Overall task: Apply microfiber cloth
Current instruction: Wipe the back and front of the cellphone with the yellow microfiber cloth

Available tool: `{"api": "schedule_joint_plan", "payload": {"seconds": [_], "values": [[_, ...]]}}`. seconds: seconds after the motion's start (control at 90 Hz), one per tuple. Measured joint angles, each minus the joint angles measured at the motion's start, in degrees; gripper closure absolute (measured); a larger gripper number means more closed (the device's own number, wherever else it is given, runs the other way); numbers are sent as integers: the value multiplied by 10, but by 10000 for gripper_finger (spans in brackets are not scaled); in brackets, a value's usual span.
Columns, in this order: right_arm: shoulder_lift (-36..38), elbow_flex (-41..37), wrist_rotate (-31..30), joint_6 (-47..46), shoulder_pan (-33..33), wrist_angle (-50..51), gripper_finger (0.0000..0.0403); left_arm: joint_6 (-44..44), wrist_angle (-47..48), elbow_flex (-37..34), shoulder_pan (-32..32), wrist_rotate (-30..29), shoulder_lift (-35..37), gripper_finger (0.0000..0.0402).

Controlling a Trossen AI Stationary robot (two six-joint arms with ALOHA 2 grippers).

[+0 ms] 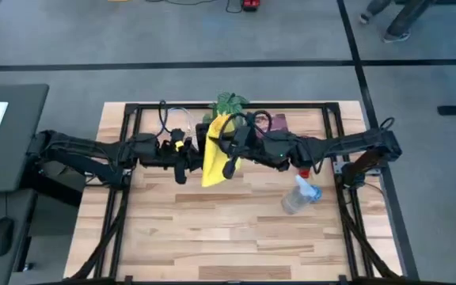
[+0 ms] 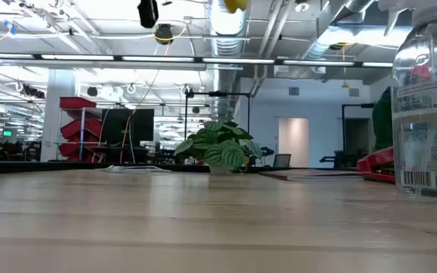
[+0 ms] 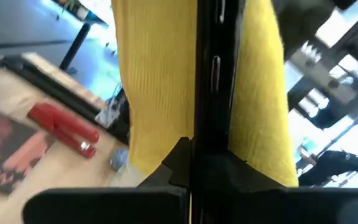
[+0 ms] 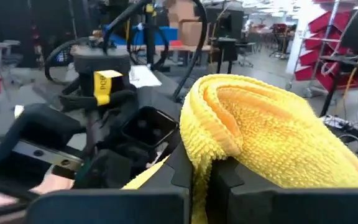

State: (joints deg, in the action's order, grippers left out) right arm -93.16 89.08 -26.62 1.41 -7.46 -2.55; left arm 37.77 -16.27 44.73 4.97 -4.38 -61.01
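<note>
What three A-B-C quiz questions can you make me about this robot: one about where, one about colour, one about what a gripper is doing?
1. Where is the spray bottle?
A. On the table, on the right arm's side
B. On the floor
C. In the left gripper

2. What colour is the microfiber cloth?
A. Blue
B. White
C. Yellow

3. What is the right gripper doing?
A. Open and empty
B. Shut on the cloth
C. Lying on the table

Answers:
1 A, since the high view shows it standing on the wood there.
2 C, as it hangs bright yellow between the arms.
3 B, as the fingers pinch a fold, while the left gripper holds the black phone.
</note>
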Motion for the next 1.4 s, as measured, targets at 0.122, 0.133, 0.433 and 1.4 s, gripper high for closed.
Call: {"api": "schedule_joint_plan", "payload": {"seconds": [0.122, 0.133, 0.433, 1.4], "values": [[-17, 2, 68, 0, 2, 26, 403, 11, 18, -1, 12, -2, 0, 398], [-17, 2, 72, 0, 1, 32, 403, 12, 20, -1, 13, -2, -1, 398], [-39, 0, 53, -24, -7, 74, 403, 35, 95, -1, 44, -15, 0, 398], [-60, 2, 25, -50, 13, -2, 403, 35, 162, -1, 55, -46, 0, 398]]}}
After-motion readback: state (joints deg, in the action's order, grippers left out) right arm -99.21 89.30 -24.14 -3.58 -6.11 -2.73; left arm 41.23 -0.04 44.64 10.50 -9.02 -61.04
